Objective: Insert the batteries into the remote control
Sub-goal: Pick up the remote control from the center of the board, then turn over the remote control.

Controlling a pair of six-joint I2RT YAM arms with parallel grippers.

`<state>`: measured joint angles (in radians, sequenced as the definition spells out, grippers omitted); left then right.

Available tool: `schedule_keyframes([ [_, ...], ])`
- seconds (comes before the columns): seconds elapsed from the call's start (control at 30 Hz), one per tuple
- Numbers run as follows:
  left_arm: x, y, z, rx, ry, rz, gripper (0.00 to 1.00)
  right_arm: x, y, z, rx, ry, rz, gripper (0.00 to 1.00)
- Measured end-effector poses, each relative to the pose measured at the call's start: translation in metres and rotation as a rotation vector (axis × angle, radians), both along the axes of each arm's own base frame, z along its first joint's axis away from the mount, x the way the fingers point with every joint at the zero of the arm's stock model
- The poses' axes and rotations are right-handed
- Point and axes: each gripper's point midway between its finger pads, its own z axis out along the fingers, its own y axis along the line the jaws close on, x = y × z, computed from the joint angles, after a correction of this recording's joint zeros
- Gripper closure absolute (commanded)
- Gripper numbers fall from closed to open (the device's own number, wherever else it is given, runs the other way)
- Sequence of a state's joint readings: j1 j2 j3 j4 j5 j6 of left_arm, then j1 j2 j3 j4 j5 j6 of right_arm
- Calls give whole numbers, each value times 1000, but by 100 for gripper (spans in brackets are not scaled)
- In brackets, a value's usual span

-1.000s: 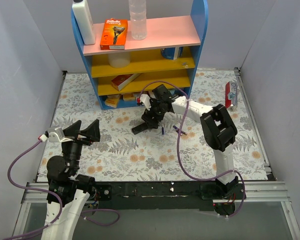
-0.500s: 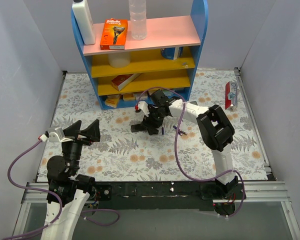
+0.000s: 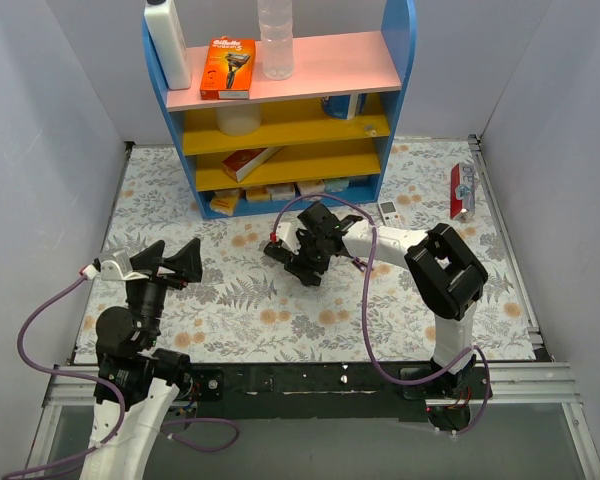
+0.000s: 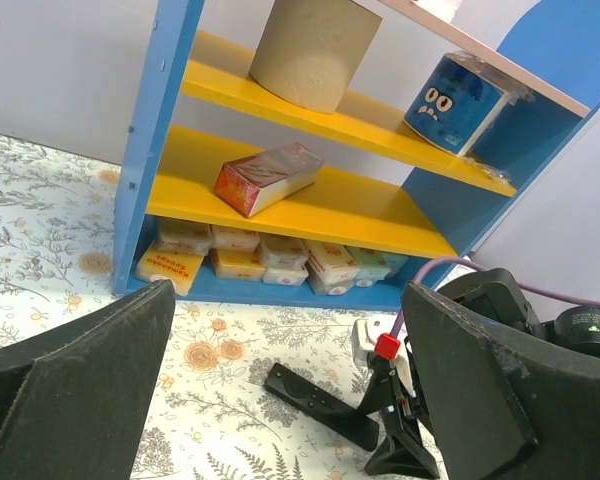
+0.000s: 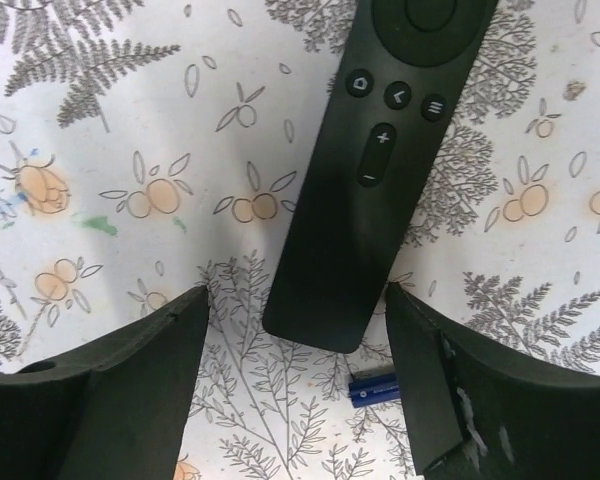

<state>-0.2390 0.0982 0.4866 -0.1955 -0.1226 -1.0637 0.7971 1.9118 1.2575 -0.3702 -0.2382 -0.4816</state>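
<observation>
At the lower left of the overhead view the left gripper point(image 3: 168, 262) hangs above the flowered worktop point(image 3: 230, 310). Its fingers point(image 4: 70, 390) are spread wide with nothing between them, well apart from the task's things.

Near the middle of that view the right gripper point(image 3: 298, 265) points down over the black remote control point(image 5: 380, 170). The remote control lies flat on the worktop, buttons up. In the right wrist view it runs from the upper right down to the centre, and its near end lies between the right fingers point(image 5: 110, 400). These are spread, one on each side. The left one is clear of the remote control; whether the right one touches it I cannot tell. One blue battery point(image 5: 375, 388) with a silvery end lies on the worktop just below that near end, close beside the right finger.

Farther back, at the top of the overhead view, stands a blue shelf point(image 3: 330, 58) with yellow boards. It holds a paper roll point(image 4: 315, 45), a red box point(image 4: 268, 177) and a row of small packets point(image 4: 260, 265).
</observation>
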Motion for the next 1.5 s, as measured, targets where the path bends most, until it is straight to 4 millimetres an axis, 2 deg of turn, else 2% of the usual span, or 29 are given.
schedule_keyframes([
  [0.17,4,-1,-4,-2,23,-3,2,8,3,0,13,-26,-48,29],
  [0.23,7,-3,-8,-6,41,-7,2,10,5,0,23,-33,-61,35],
  [0.27,9,-4,-10,-10,53,-12,2,10,6,-1,28,-36,-67,38],
  [0.3,11,-6,-12,-15,66,-18,2,10,7,-1,31,-39,-70,47],
  [0.37,14,-10,-17,-27,91,-36,2,11,10,0,38,-49,-73,58],
  [0.4,16,-13,-19,-35,106,-49,2,11,11,0,41,-51,-75,67],
  [0.57,26,-32,-34,-75,189,-131,2,6,12,1,63,-60,-84,85],
  [0.6,27,-35,-37,-84,202,-147,2,2,10,1,68,-53,-88,91],
  [0.7,32,-49,-48,-114,243,-211,2,-13,3,3,88,-16,-109,97],
  [0.87,38,-68,-75,-165,313,-297,2,-29,8,23,200,28,-151,99],
  [1.07,35,-89,-96,-218,318,-424,2,-49,18,68,421,73,-195,99],
  [1.3,18,-112,-96,-259,201,-609,2,-73,37,130,684,190,-187,99],
  [1.5,5,-122,-90,-281,126,-714,2,-94,45,160,810,310,-142,99],
])
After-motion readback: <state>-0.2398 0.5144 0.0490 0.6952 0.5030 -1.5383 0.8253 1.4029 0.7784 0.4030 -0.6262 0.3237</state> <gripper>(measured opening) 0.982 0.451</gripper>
